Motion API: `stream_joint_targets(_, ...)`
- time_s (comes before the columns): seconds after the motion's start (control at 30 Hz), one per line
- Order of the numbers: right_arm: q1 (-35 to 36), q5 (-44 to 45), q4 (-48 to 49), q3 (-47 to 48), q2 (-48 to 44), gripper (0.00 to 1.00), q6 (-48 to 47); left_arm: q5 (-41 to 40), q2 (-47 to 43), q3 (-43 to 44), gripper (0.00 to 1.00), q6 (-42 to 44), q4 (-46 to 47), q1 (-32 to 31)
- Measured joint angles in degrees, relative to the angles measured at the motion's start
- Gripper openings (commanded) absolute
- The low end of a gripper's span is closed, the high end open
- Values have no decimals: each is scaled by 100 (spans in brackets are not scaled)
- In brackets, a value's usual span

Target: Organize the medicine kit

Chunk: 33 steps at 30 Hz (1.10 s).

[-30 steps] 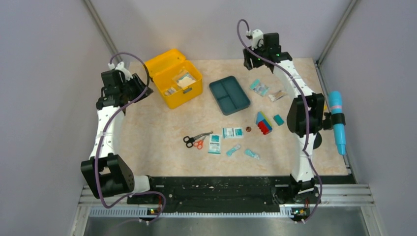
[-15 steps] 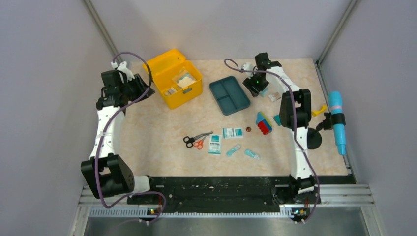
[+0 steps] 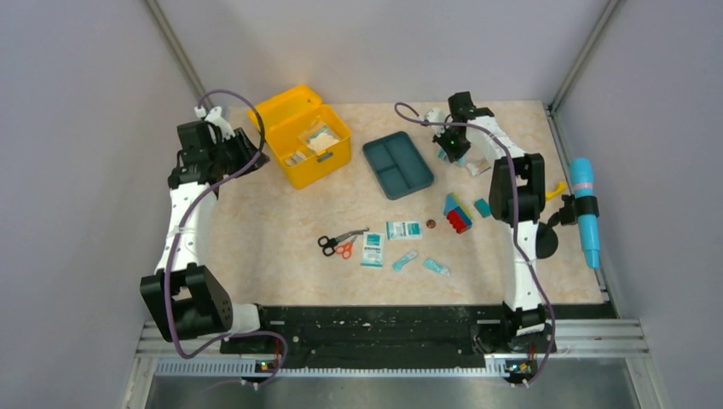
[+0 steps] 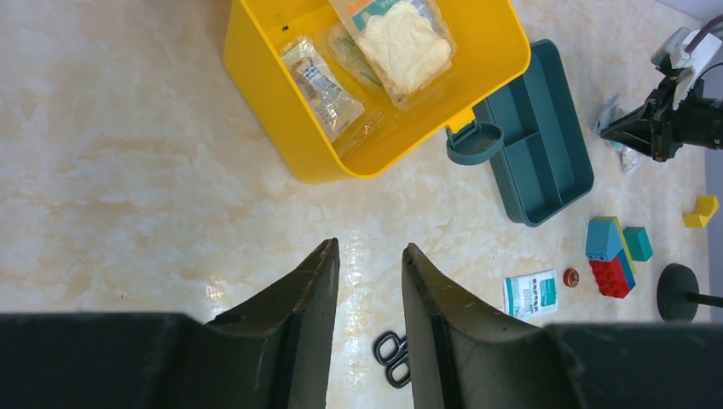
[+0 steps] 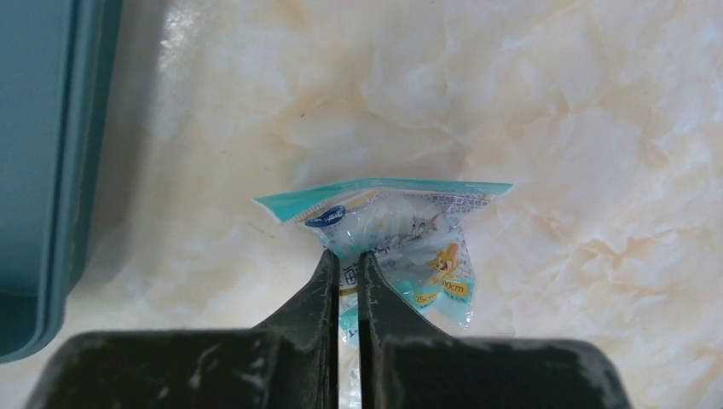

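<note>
Kim: Since a second ago the right gripper came down from high over the far edge to the table just past the tray. Over the last half second it only nudged, and the left gripper barely moved.
Lee: States?
Kim: Right was clamped on a teal-edged packet lying on the table. Left was spread with nothing between its fingers, over bare table on the left side of the kit.
Lee: Kit position?
Kim: Far left of the table, lid open, just left of the tray and apart from it in the top view.
Lee: Counts?
Kim: One kit, one tray. Two scissors, two flat sachets, two small teal wrappers, one brown disc. One block stack, one loose teal block, one yellow block, one beige packet. In the kit, one white pouch and one clear pouch.
Lee: Hard to see?
Kim: More pouches seemed to lie under those two, count unclear. In the top view the gripper hid the held packet and the right arm partly hid the beige packet. In the right wrist view the fingers covered the packet's lower middle and the tray was cut off at the left edge. In the left wrist view the kit's lid was out of frame and only black scissor handles showed. Sachet print was too small to read.
</note>
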Motion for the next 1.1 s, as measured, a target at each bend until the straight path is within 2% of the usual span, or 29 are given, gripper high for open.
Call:
stream_joint_targets(0.2, 50, -595, -31, -201, -485, 0, 356, 186, 247, 26, 43, -7, 83, -229)
stream_joint_targets(0.33, 166, -1399, 151, -367, -1355, 0, 769, 496, 452, 83, 49, -170, 284, -481)
stream_joint_targets(0.53, 870, -1910, 940, -859, -2465, 0, 1349, 1029, 885, 551, 51, -498, 782, -1209)
stream_joint_targets(0.7, 1615, -2072, 1637, -903, -2361, 0, 2277, 1419, 1311, 1021, 52, -892, 1349, -1895)
stream_joint_targets(0.83, 1878, -2094, 1858, -809, -2083, 0, 2806, 1517, 1670, 1458, 53, -951, 1534, -2175)
stream_joint_targets(1.1, 2063, -2282, 2107, -612, -1923, 0, 3292, 817, 2065, 2048, 50, -780, 1429, -2540)
